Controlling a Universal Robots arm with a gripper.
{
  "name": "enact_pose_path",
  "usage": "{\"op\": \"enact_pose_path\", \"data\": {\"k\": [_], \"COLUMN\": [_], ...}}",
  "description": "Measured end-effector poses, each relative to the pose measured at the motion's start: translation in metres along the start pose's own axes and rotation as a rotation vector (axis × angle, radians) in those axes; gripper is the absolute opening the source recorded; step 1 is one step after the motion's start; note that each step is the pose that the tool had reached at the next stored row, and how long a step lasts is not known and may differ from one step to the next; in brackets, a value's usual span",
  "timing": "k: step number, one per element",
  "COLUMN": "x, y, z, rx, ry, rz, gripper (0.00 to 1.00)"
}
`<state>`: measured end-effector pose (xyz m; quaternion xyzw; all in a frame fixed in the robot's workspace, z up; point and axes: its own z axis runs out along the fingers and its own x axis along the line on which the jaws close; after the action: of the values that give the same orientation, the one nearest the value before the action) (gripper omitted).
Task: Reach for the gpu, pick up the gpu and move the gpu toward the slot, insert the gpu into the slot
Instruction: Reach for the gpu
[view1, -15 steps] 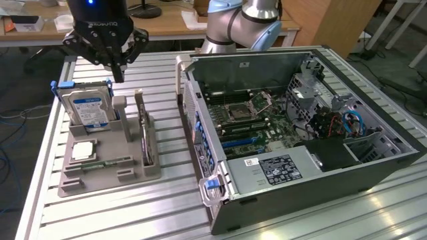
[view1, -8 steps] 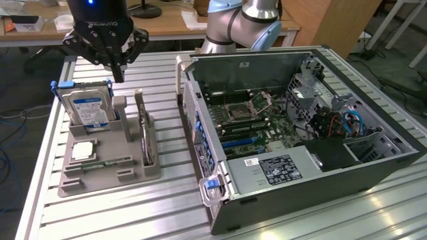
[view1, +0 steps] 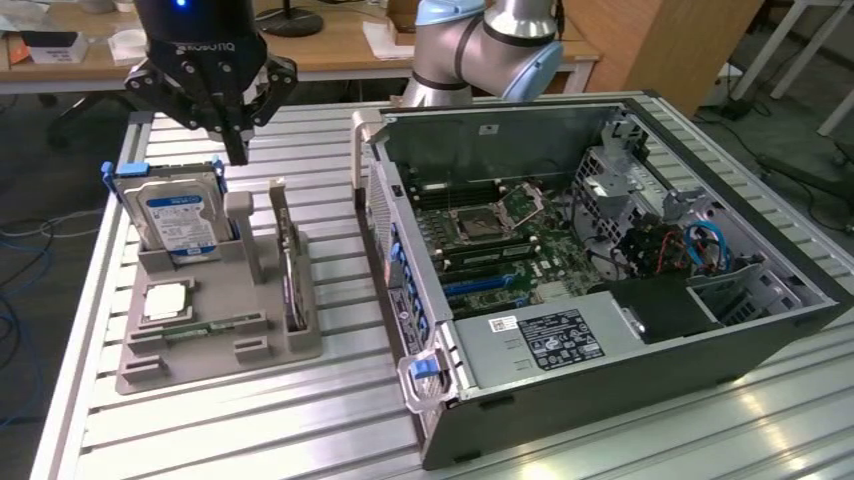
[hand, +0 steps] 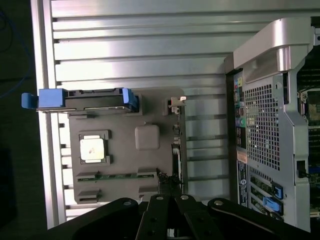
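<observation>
Exterior view: gripper (view1: 238, 152) fingers closed, empty, up above gpu (view1: 288, 283); imo open & line up w/ card's top edge.

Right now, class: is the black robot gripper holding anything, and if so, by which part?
Nothing is held. The black gripper, shut and empty, hangs above the grey holder, where the thin dark circuit card with a silver bracket stands untouched.

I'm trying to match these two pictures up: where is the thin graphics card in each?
Exterior view: the gpu stands on edge in the grey holder, on the side nearest the computer case.
Wrist view: the gpu shows edge-on, along the holder's side facing the case.
Shared landmark: the hard drive in its blue frame, in the same holder.
</observation>
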<state>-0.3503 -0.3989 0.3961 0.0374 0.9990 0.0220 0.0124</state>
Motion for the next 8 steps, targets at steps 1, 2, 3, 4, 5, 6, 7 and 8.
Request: {"op": "enact_pose_path", "data": {"k": [1,2,3,4,5,6,7,8], "x": [0.0,0.0,0.0,0.0,0.0,-0.002,-0.004,-0.009], "y": [0.0002,0.0005,0.0007,0.0007,0.0007,0.0005,0.0001,-0.0005], "z": [-0.0049,-0.0108,-0.0145,-0.0161,-0.0161,-0.0161,-0.0161,-0.0159], "rx": [-0.0002,-0.0002,-0.0003,-0.0003,-0.0004,-0.0004,-0.0002,-0.0002], "ry": [-0.0002,-0.0002,-0.0002,-0.0003,-0.0004,-0.0003,-0.0002,-0.0003], "rz": [0.0,0.0,0.0,0.0,0.0,0.0,0.0,0.0], "gripper": [0.1,0.1,0.1,0.1,0.1,0.1,0.1,0.1]}}
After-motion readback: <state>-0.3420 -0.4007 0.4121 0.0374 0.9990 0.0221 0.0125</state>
